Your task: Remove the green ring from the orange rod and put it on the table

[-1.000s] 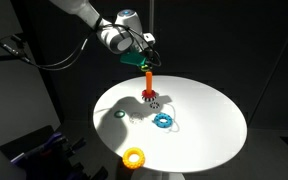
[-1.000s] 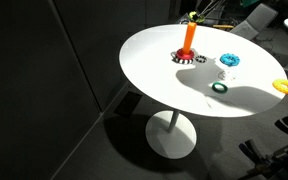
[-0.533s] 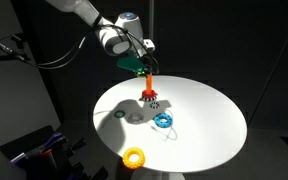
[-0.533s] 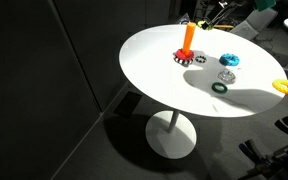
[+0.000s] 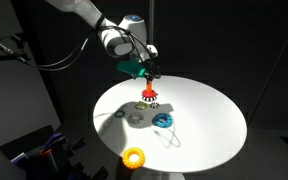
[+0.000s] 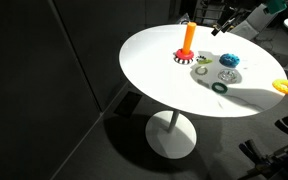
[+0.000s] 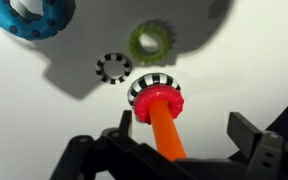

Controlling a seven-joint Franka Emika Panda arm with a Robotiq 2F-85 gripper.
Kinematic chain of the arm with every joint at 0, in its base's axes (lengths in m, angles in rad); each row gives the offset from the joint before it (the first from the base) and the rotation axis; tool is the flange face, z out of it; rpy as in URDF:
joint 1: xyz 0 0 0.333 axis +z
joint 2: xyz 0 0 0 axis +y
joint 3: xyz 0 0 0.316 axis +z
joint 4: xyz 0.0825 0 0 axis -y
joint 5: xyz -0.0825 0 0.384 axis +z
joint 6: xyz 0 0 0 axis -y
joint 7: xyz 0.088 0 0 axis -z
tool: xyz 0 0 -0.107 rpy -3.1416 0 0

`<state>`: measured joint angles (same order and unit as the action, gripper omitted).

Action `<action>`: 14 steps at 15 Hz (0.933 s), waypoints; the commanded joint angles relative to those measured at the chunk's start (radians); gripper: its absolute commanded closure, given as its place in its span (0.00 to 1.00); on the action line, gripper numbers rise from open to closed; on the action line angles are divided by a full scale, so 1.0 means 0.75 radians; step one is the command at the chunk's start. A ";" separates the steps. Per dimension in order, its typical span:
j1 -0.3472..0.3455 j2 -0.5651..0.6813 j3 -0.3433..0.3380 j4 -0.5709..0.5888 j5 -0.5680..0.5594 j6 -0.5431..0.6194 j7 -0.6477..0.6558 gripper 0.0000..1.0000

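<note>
The green ring [image 6: 219, 87] lies on the table [image 6: 149, 60], four o'clock from the orange rod [image 6: 188, 37]. Your gripper [image 7: 182, 128] gapes wide and empty, so the task looks done.

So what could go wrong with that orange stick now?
The open end effector hangs over the orange rod; a skewed descent might tip it on its small base. No green ring shows on the rod, and the green ring lies on the table, so closing might lift only the rod.
</note>
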<state>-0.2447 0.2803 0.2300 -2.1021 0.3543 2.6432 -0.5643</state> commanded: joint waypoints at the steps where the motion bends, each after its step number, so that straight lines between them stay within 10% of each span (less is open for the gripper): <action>1: 0.045 -0.042 -0.060 -0.016 -0.005 -0.059 0.000 0.00; 14: 0.132 -0.080 -0.175 0.080 -0.056 -0.431 0.060 0.00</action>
<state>-0.1737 0.2341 0.1341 -2.0677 0.3454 2.3732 -0.5556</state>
